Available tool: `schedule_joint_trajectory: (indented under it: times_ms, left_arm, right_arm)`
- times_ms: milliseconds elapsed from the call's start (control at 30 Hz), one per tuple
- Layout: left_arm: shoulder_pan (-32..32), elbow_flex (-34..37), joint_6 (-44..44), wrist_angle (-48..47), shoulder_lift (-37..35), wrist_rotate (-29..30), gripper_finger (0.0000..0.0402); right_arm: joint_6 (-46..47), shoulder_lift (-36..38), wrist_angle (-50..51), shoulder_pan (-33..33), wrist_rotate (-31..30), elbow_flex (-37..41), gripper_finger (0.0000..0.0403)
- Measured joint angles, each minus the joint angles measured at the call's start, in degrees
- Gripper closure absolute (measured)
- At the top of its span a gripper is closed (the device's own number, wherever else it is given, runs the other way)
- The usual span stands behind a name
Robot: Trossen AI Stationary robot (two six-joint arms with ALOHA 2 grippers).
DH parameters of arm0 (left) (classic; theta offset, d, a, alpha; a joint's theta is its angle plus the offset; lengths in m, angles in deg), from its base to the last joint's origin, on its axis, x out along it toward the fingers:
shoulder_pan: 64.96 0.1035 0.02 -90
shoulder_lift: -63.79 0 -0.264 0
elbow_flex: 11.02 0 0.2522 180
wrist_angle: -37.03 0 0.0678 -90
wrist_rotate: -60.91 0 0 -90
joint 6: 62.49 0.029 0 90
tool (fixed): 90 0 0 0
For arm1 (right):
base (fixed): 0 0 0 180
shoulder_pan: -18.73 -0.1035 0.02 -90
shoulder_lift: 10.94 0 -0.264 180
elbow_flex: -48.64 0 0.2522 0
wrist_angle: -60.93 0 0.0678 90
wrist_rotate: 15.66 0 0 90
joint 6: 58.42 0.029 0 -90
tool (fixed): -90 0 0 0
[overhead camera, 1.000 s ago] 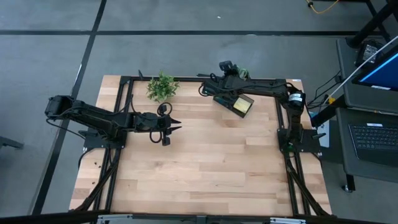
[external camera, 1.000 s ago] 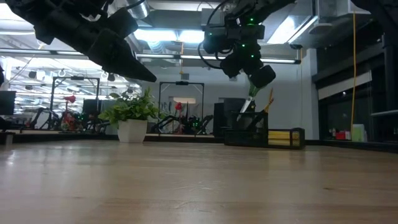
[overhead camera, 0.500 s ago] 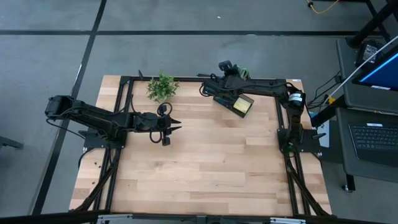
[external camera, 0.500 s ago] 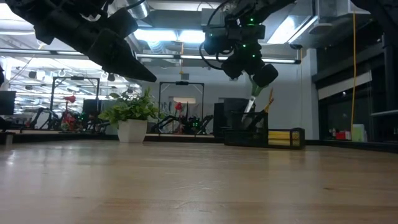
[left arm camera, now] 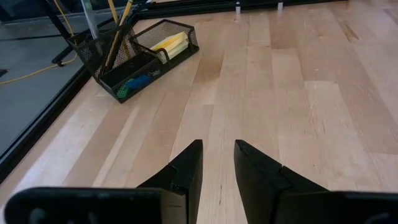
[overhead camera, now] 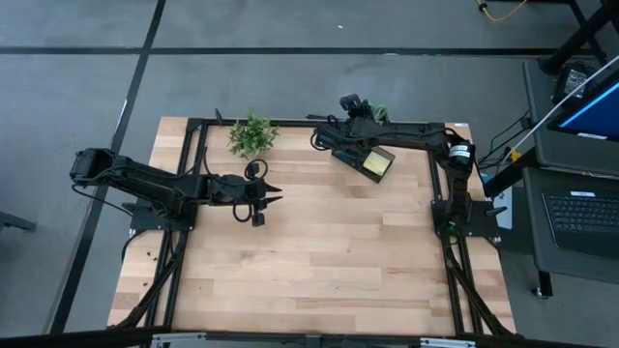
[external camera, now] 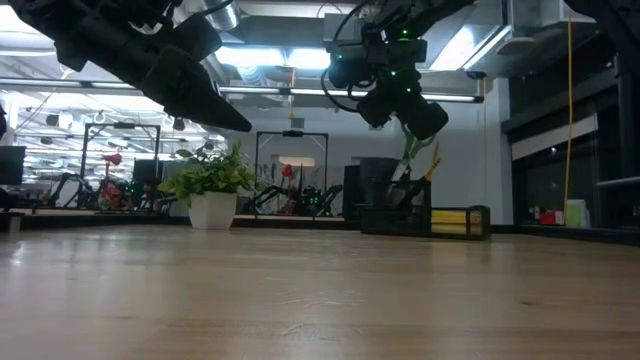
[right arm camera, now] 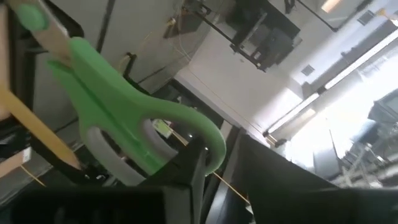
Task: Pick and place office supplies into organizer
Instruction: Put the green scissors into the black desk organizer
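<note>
Two pencils (left arm camera: 118, 34) beside yellow pad (left arm camera: 169, 42).

Green scissors (right arm camera: 134, 134) upright in black organizer (overhead camera: 364, 160), far edge.

One organizer (left arm camera: 134, 56), one sticky-note pad (left arm camera: 169, 42), two pencils (left arm camera: 118, 28), one plant (overhead camera: 251, 134)

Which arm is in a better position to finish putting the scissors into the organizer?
The right arm. Its end effector is directly above the organizer, at the green scissors standing in it. The left end effector hovers over bare table, far from it.
</note>
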Motion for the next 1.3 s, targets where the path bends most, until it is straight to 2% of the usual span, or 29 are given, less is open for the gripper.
schedule_joint_trajectory:
  times_ms: [100,333,433,667,967,1100,1300]
  left_arm:
    - [0.00,0.00,0.00,0.00,0.00,0.00,0.0315]
    - [0.00,0.00,0.00,0.00,0.00,0.00,0.0315]
    - [0.00,0.00,0.00,0.00,0.00,0.00,0.0315]
    - [0.00,0.00,0.00,-0.16,0.00,0.00,0.0315]
    - [-0.02,0.00,0.00,-0.20,0.00,-0.42,0.0315]
    - [-0.02,0.00,0.00,-0.20,0.00,-0.44,0.0315]
    - [-0.02,0.00,0.00,-0.17,0.00,-0.47,0.0315]
  right_arm:
    - [-0.02,-0.02,0.12,-0.17,2.04,0.00,0.0303]
    - [-0.02,-0.04,0.16,-0.18,2.66,0.00,0.0302]
    - [0.05,-0.33,0.15,-0.54,5.81,0.00,0.0302]
    - [0.20,-3.09,0.79,-0.96,8.32,0.02,0.0302]
    - [0.89,-3.74,0.27,-2.09,8.72,0.04,0.0301]
    - [0.69,-3.72,0.40,-3.05,16.73,0.04,0.0301]
    - [3.58,-3.72,1.46,-3.90,17.03,0.00,0.0301]
